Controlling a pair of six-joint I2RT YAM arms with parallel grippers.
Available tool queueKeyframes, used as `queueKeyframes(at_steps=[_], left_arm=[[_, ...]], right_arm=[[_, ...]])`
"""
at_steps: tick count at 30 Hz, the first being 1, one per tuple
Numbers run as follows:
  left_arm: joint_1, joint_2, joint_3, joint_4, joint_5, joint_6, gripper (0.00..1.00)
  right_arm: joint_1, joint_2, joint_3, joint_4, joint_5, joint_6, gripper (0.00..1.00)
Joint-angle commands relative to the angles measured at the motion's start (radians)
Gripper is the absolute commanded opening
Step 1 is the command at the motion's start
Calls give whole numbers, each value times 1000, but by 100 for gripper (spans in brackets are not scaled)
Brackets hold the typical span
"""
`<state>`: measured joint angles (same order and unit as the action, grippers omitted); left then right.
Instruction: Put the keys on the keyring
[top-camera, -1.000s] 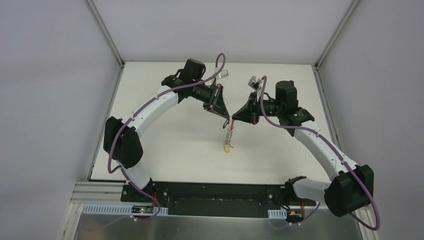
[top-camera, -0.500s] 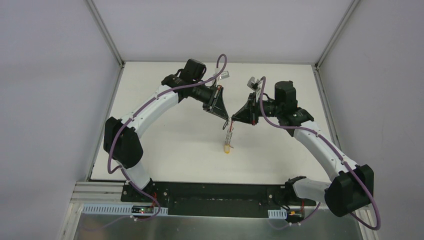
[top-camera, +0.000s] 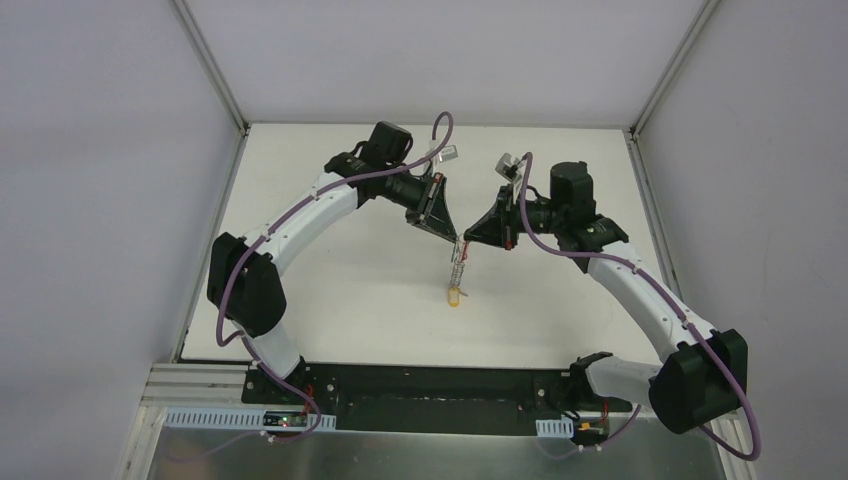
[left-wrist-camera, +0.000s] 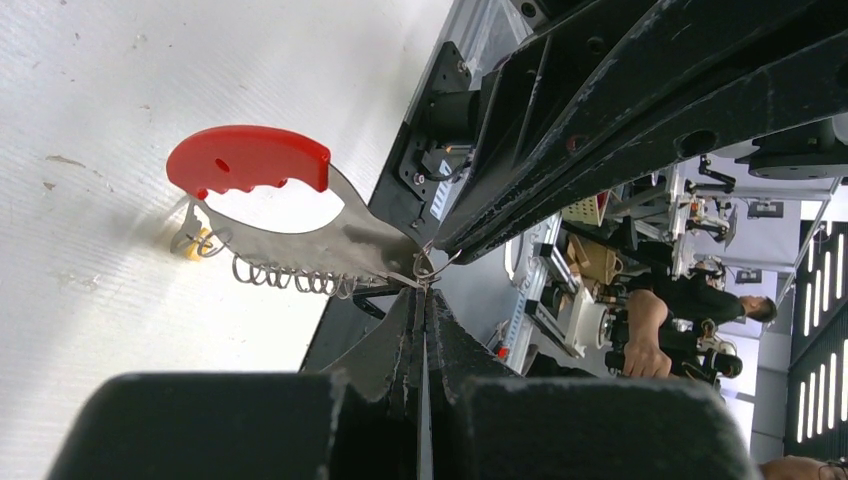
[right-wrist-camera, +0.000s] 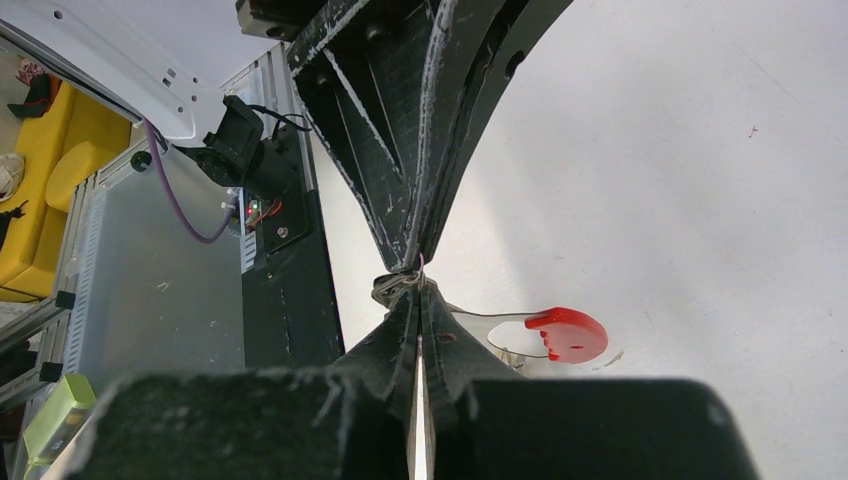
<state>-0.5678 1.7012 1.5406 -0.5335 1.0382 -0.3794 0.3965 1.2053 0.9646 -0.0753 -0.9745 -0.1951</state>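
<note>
Left gripper has crept a tiny bit toward the right gripper. Both tips meet just above the keys, fingers clenched tight (which one holds them, I cannot tell). The keys hang straight down, yellow end lowest. Bare table lies all around the keys, its edges well away. Both arms bend inward like elbows.

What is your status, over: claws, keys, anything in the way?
Left claw and right claw both shut, tips meeting on the keys. Bunch dangles below them. Keyring visible. Nothing blocking.
</note>
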Motion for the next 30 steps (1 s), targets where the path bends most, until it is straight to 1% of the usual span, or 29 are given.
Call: queueKeyframes(at_steps=[1, 17, 21, 25, 30], left_arm=[[9, -11, -18, 27, 16, -9, 0], [13, 5, -32, 58, 49, -31, 0], [12, 6, -48, 80, 54, -56, 0], [13, 11, -85, 150, 72, -117, 0], [13, 22, -82, 159, 80, -129, 0]], right_arm=[[-11, -35, 10, 25, -27, -1, 0], [-20, -41, 4, 36, -41, -4, 0], [-22, -41, 13, 38, -40, 3, 0], [-21, -43, 19, 40, -39, 14, 0], [-22, -41, 14, 45, -39, 16, 0]])
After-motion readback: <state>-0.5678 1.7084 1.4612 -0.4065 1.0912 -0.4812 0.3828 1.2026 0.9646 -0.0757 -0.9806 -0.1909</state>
